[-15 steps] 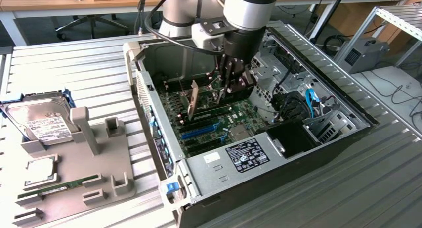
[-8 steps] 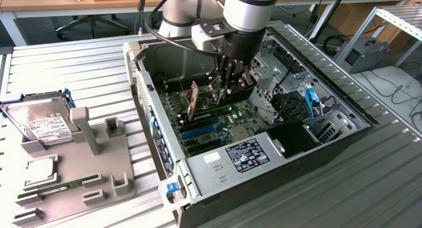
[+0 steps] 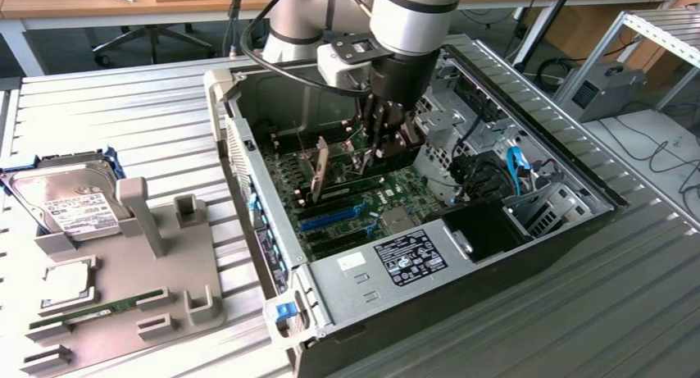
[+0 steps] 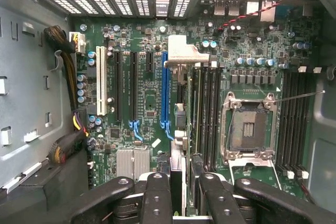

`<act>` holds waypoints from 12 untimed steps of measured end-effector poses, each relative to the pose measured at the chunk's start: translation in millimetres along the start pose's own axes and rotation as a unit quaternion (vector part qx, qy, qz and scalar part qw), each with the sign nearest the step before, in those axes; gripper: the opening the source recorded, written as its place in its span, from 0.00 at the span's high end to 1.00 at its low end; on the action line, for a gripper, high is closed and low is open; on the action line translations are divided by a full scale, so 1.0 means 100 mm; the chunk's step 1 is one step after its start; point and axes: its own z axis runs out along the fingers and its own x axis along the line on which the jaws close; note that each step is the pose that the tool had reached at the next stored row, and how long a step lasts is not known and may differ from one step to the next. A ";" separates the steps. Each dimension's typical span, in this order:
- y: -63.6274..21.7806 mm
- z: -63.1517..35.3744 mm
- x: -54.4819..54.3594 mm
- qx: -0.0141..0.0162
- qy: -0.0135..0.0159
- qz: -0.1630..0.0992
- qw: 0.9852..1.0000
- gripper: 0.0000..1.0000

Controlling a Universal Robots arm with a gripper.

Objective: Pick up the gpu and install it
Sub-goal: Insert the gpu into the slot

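The gpu [image 4: 177, 171] is a thin dark card seen edge-on, with its silvery bracket [image 4: 184, 53] at the far end. It stands upright between the black fingers [image 4: 157, 198] of my gripper [image 4: 184, 195], which is partly open and opening. It hangs low over the green motherboard [image 4: 142, 98], along the long blue slot [image 4: 165, 93]. I cannot tell whether it touches the slot. In the exterior view my gripper [image 3: 381, 152] reaches down into the open computer case [image 3: 361, 267], and the gpu's bracket end [image 3: 321, 173] points toward the case's rear panel.
The case walls, a drive cage [image 3: 443, 120] and cables with a blue lead [image 3: 514, 161] hem in the arm. An open processor socket [image 4: 249, 127] and memory slots lie beside the card. On the exterior view's left, a grey holder [image 3: 131, 304] carries a hard drive [image 3: 65, 202] and a green memory stick [image 3: 93, 310].
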 end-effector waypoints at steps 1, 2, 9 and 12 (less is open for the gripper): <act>0.000 0.003 0.00 0.000 0.000 0.000 1.000 0.74; 0.001 0.006 0.00 0.000 0.000 0.000 1.000 0.74; 0.003 0.026 0.01 0.000 0.000 0.000 1.000 0.74; 0.004 0.036 0.01 0.000 0.000 0.000 1.000 0.74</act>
